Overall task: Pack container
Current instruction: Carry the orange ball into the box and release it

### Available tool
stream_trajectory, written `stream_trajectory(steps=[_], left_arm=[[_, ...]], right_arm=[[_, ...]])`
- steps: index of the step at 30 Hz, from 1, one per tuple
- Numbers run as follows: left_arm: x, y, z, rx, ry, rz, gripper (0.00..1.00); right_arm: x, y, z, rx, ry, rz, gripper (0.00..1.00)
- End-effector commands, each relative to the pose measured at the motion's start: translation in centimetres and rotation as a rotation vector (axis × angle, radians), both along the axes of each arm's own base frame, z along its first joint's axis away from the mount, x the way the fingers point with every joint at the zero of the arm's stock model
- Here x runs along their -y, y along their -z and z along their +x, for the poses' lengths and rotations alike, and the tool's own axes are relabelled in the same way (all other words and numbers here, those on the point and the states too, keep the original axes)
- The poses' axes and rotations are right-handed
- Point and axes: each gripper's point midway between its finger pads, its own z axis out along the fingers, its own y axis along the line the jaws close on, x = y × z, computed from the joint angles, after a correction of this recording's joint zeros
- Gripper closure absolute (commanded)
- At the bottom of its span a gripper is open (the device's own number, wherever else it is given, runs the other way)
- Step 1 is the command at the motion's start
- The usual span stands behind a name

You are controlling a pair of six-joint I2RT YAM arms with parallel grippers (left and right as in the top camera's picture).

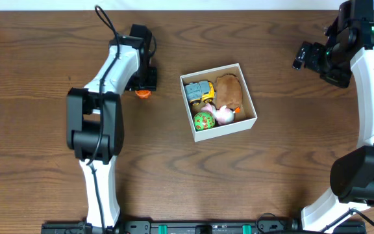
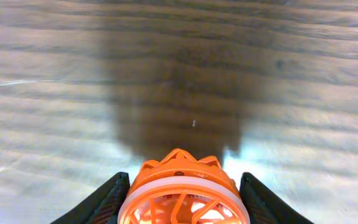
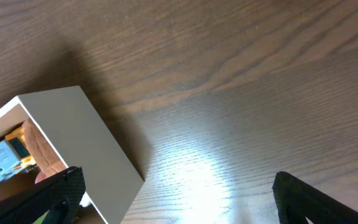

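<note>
The container (image 1: pixel 226 130), a small white-walled open box, sits at the table's middle. It holds a yellow toy truck (image 1: pixel 200 91), a brown plush (image 1: pixel 229 90), a green ball (image 1: pixel 204 120) and a pink toy (image 1: pixel 223 115). My left gripper (image 1: pixel 143 86) is left of the box, low at the table, shut on a round orange toy (image 2: pixel 182 190) that also shows in the overhead view (image 1: pixel 143 93). My right gripper (image 1: pixel 302 57) is open and empty at the far right; in its wrist view (image 3: pixel 179 199) one white wall of the container (image 3: pixel 86 137) shows at the left.
Dark wooden table (image 1: pixel 271 182) all round. The left arm's links (image 1: pixel 96 123) stretch from the front edge up the left side. The right arm (image 1: pixel 369 78) stands along the right edge.
</note>
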Motion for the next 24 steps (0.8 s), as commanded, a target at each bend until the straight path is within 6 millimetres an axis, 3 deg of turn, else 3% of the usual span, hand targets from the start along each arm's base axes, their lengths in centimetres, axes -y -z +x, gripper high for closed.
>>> stream_trajectory(steps=[1, 6, 9, 12, 18, 24], left_arm=[[-0.1, -5.9, 0.0, 0.107, 0.010, -0.003, 0.50], [1.7, -11.7, -1.9, 0.183, 0.052, -0.047, 0.51], [5.1, -14.4, -3.3, 0.219, 0.121, -0.136, 0.51], [8.8, -15.6, -4.6, 0.238, 0.207, -0.186, 0.51], [16.4, -14.6, -6.1, 0.266, 0.382, -0.203, 0.51], [21.0, -10.7, -7.0, 0.227, 0.478, -0.183, 0.51]], right_arm=[[-0.3, 0.5, -0.1, -0.019, 0.003, 0.002, 0.01], [-0.3, 0.5, -0.1, -0.018, 0.003, 0.002, 0.01], [-0.3, 0.5, -0.1, -0.019, 0.003, 0.002, 0.01], [-0.3, 0.5, -0.1, -0.019, 0.003, 0.002, 0.01], [-0.3, 0.5, -0.1, -0.018, 0.003, 0.002, 0.01], [-0.3, 0.5, -0.2, -0.020, 0.003, 0.002, 0.01]])
